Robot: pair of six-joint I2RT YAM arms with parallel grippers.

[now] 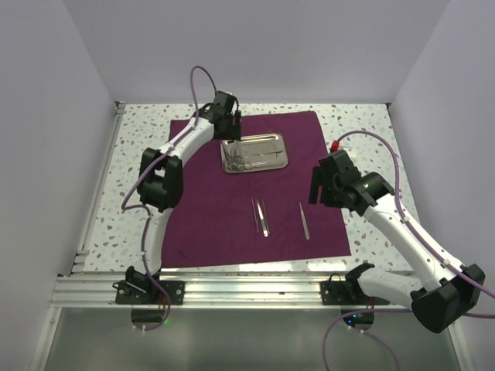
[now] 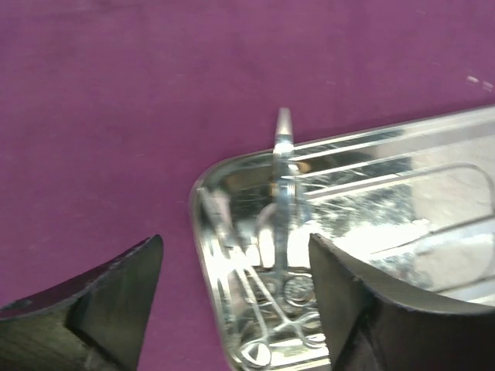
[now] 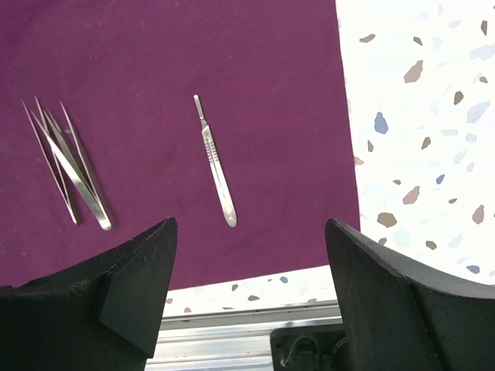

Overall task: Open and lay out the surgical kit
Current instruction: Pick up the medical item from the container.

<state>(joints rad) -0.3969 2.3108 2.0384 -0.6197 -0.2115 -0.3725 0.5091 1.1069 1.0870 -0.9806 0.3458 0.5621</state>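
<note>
the dark purple cloth wrap point(image 1: 224, 224) lies spread flat on the speckled table point(image 1: 363, 131). toward its far end sits the steel tray point(image 1: 287, 153), holding ring-handled instruments point(image 2: 284, 178) (one tip pokes over the rim). on the near cloth lie a cluster of tweezers point(image 3: 69, 166) and, apart to their right, a slim flat handle point(image 3: 216, 166). the left gripper point(image 2: 236, 241) is reached far out, fingers spread, one over the tray's corner, the other over cloth, gripping nothing. the right gripper point(image 3: 251, 224) hovers with fingers wide above the cloth's near right edge.
</note>
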